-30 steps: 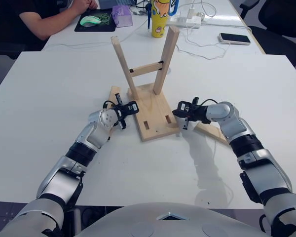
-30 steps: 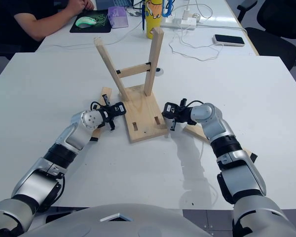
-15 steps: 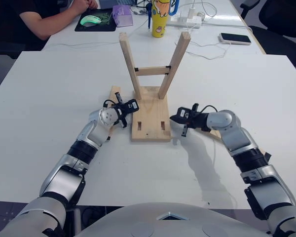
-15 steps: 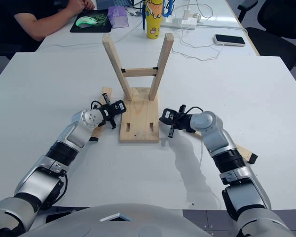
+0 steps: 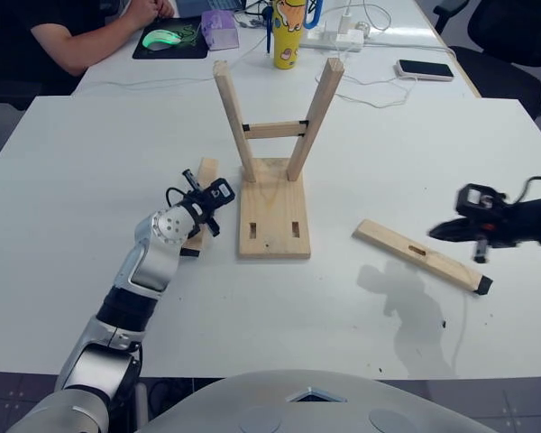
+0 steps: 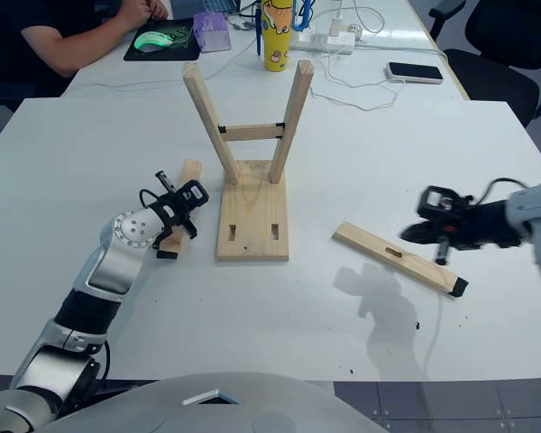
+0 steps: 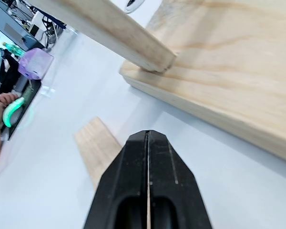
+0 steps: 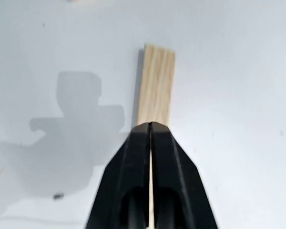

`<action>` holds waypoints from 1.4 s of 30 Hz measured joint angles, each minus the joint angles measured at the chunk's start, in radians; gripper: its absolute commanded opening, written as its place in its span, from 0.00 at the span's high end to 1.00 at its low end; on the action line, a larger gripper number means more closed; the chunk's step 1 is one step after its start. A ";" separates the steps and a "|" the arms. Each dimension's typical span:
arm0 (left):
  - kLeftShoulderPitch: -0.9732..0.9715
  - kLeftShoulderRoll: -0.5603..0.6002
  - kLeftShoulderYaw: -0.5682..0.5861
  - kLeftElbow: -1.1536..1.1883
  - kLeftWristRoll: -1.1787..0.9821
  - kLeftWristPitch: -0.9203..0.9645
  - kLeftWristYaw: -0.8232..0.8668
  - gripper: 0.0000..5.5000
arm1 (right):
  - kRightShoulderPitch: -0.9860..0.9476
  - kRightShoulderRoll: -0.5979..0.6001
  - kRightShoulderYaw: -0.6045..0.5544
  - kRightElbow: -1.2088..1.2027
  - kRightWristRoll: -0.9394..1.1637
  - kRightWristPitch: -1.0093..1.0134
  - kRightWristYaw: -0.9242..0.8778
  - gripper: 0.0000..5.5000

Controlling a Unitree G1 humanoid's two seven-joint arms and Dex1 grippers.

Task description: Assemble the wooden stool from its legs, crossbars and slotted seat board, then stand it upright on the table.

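left eye view: the slotted seat board [image 5: 273, 209] lies flat at the middle of the white bench [image 5: 90, 162]. two legs stand in its far end, the left leg [image 5: 233, 120] and the right leg [image 5: 314, 118] leaning away from each other toward the top, with a crossbar [image 5: 274, 129] joining them about halfway up. two empty slots [image 5: 295, 229] show in the board's near end.

a loose leg [image 5: 419, 254] lies flat on the bench well to the right of the board, set at a slant, with a small slot in its middle and a dark cap [image 5: 483, 285] on its near end. another loose wooden piece [image 5: 207, 168] lies just beside the board's left edge.

the left gripper [image 5: 201, 194] is over that loose wooden piece, near the board's left edge; in the left wrist view its jaws are pressed together with nothing between them. the right gripper [image 5: 444, 231] hangs above the bench over the loose leg, well apart from the board; in the right wrist view its jaws are likewise closed and empty, with the leg's end just past their tip.

at the far edge of the bench stand a yellow cup [image 5: 289, 32], a purple box [image 5: 221, 29] and a phone [image 5: 424, 69].
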 measured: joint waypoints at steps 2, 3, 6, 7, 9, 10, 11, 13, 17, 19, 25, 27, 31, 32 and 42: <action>0.024 -0.002 0.000 -0.010 0.000 0.012 0.009 1.00 | -0.019 -0.018 0.021 0.046 -0.004 -0.026 0.022 1.00; 0.029 -0.002 0.002 -0.014 0.000 0.017 0.012 1.00 | -0.034 -0.018 0.040 0.066 -0.011 -0.042 0.026 1.00; 0.031 -0.009 0.002 -0.025 -0.001 0.025 0.021 1.00 | -0.073 -0.013 0.093 0.128 -0.029 -0.071 0.042 1.00; 0.031 -0.011 0.002 -0.025 -0.001 0.027 0.024 1.00 | -0.079 -0.011 0.103 0.136 -0.029 -0.073 0.045 1.00; 0.031 -0.015 0.001 -0.025 -0.002 0.033 0.027 1.00 | -0.089 0.011 0.130 0.171 -0.031 -0.084 0.042 1.00; 0.031 -0.017 0.001 -0.025 -0.006 0.034 0.027 1.00 | -0.092 0.026 0.141 0.186 -0.033 -0.087 0.040 1.00; 0.031 -0.020 0.001 -0.025 -0.009 0.034 0.027 1.00 | -0.094 0.039 0.153 0.199 -0.034 -0.088 0.039 1.00; 0.031 -0.023 -0.002 -0.025 -0.010 0.034 0.027 1.00 | -0.099 0.066 0.168 0.218 -0.032 -0.089 0.038 1.00; 0.029 -0.023 -0.004 -0.024 -0.012 0.034 0.025 1.00 | -0.110 0.124 0.186 0.265 -0.031 -0.096 0.014 1.00; 0.029 -0.023 -0.008 -0.023 -0.017 0.034 0.025 1.00 | -0.114 0.145 0.195 0.280 -0.036 -0.100 -0.001 1.00; 0.028 -0.023 -0.021 -0.022 -0.023 0.034 0.023 1.00 | -0.128 0.186 0.206 0.286 -0.042 -0.102 -0.040 1.00; 0.026 -0.024 -0.024 -0.020 -0.027 0.034 0.022 1.00 | -0.128 0.190 0.206 0.286 -0.044 -0.104 -0.050 1.00; 0.025 -0.025 -0.025 -0.014 -0.031 0.034 0.022 1.00 | -0.128 0.193 0.214 0.288 -0.061 -0.106 -0.059 1.00; 0.025 -0.025 -0.025 -0.014 -0.031 0.034 0.022 1.00 | -0.128 0.194 0.217 0.288 -0.065 -0.107 -0.061 1.00; 0.014 -0.026 -0.034 0.014 -0.043 0.023 0.018 1.00 | -0.119 0.237 0.215 0.270 -0.040 -0.050 -0.094 1.00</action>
